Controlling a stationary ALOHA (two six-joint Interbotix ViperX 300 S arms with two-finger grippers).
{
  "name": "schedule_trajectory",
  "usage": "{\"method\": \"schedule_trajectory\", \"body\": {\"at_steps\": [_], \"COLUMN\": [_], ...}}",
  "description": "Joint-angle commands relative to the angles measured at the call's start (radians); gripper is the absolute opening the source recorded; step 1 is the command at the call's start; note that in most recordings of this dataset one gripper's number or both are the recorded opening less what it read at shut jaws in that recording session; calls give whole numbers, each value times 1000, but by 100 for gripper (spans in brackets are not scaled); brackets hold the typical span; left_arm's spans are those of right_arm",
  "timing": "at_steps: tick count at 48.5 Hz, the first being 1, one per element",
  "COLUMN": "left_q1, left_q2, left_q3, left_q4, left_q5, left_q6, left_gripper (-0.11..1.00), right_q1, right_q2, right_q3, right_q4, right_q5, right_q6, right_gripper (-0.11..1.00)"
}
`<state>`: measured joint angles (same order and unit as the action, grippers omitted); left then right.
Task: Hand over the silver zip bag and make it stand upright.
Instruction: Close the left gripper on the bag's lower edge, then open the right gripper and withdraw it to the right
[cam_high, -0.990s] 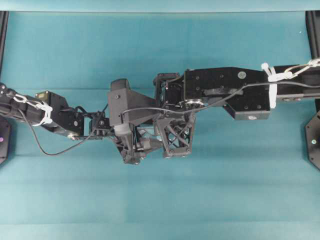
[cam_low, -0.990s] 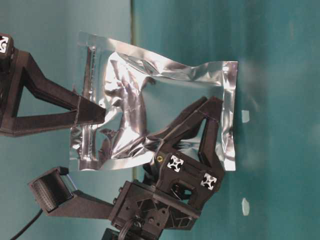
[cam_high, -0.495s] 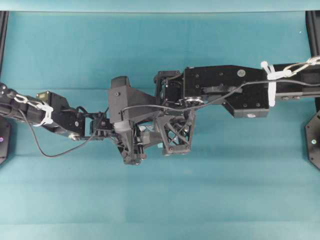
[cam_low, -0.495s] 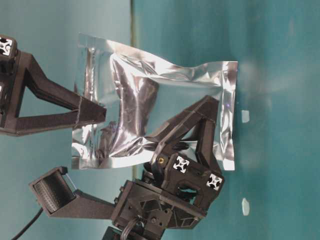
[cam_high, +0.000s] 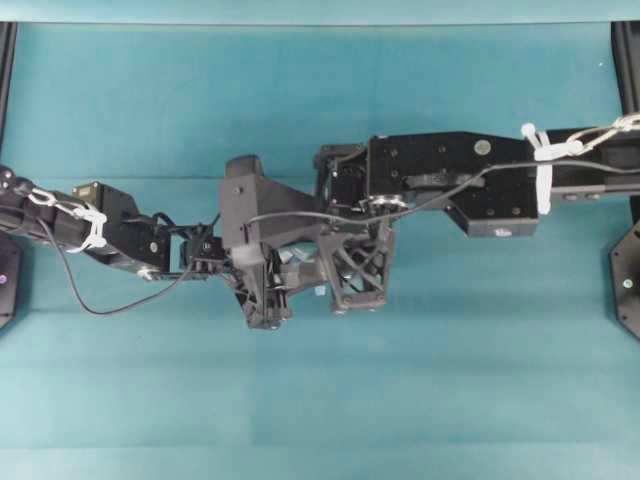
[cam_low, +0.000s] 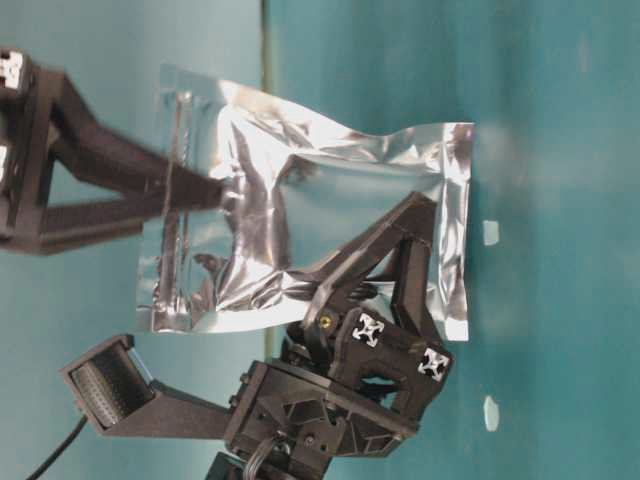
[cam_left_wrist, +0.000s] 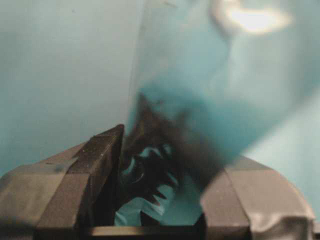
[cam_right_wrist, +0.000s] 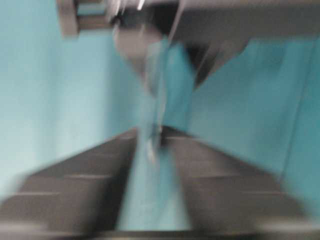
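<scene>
Between both claws, silver zip bag (cam_low: 300, 225), left claw (cam_low: 385, 265) pinching its lower edge

Teal table (cam_high: 150, 380), white scraps (cam_low: 491, 232)

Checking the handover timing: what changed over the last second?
The left gripper closed on the silver zip bag. The right gripper spread its fingers, letting go of the bag's zip edge. The bag stayed where it was, and both arms kept their places.
</scene>
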<state>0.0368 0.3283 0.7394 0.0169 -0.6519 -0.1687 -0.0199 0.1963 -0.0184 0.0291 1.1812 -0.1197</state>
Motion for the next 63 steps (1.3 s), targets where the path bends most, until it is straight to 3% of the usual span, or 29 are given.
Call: {"method": "schedule_trajectory", "body": {"at_steps": [1, 6, 18, 30, 50, 63], "left_q1": [-5, -5, -6, -8, -14, -17], "left_q2": [-5, -6, -5, -5, -6, -8], "left_q3": [-2, -2, -2, -2, -2, -2], "left_q4": [2, 2, 0, 2, 3, 3], "left_q5": [2, 3, 3, 3, 3, 3], "left_q6": [5, 11, 17, 18, 17, 18], "left_gripper": [31, 31, 31, 29, 29, 29], "right_q1": [5, 9, 8, -11, -12, -5], "right_q2": [-17, -25, -51, -149, -425, -600], "right_q3": [2, 18, 57, 98, 321, 494], "right_q4": [-17, -37, -44, -54, -52, -51], "right_q5": [-11, -17, -20, -40, -135, -298], "right_q6": [21, 32, 41, 103, 230, 276], "right_gripper": [77, 92, 89, 89, 89, 89]}}
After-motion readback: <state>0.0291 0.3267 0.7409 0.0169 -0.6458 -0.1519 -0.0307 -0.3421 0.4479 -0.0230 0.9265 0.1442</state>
